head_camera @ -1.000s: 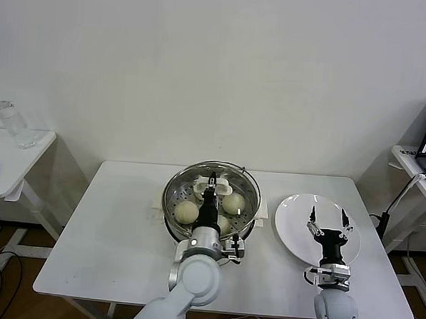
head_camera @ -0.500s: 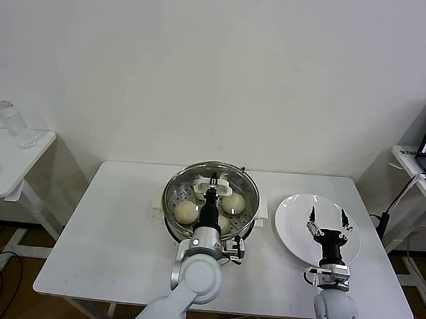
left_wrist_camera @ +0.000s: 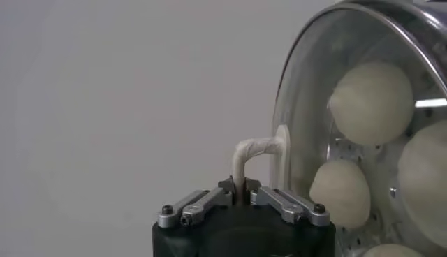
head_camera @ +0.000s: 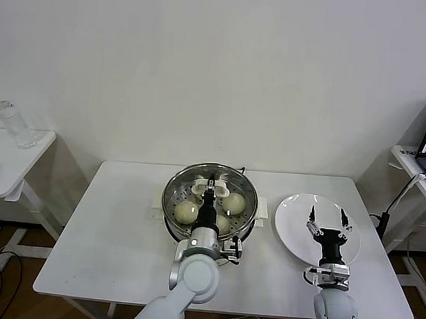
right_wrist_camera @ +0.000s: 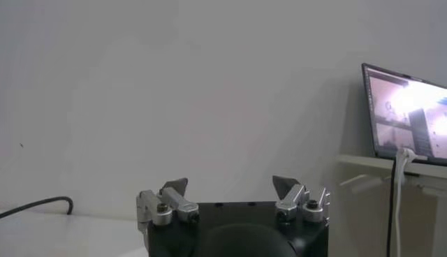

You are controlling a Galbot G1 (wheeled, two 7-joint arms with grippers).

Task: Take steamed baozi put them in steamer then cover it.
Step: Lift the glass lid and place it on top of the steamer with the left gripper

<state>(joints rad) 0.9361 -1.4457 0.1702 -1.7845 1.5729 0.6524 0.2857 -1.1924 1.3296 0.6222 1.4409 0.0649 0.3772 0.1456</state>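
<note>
White table carrying the whole work area; both arms reach over its near edge. A side table with a clear bottle stands well off beyond the left arm, and a laptop on another table lies out past the right arm.

Steamer, a round steel pot, directly under and ahead of the left gripper. A clear glass lid rests over the pot, its rim level with the pot's rim as far as can be seen. The left gripper is clamped on the lid's white handle, the fingers drawn together around the handle's loop.

White plate, bare, beneath the right gripper. The right gripper hangs above the plate with fingers spread apart and nothing between them; it is well apart from the steamer, to the left gripper's right.

Steamed baozi, pale round buns inside the steamer, seen through the glass. One lies just left of the left gripper, one just right of it, and a third shows partly behind the wrist. The left wrist view shows four pale rounded shapes on the perforated tray behind the lid. The arm itself blocks the head view of the pot's near middle.
</note>
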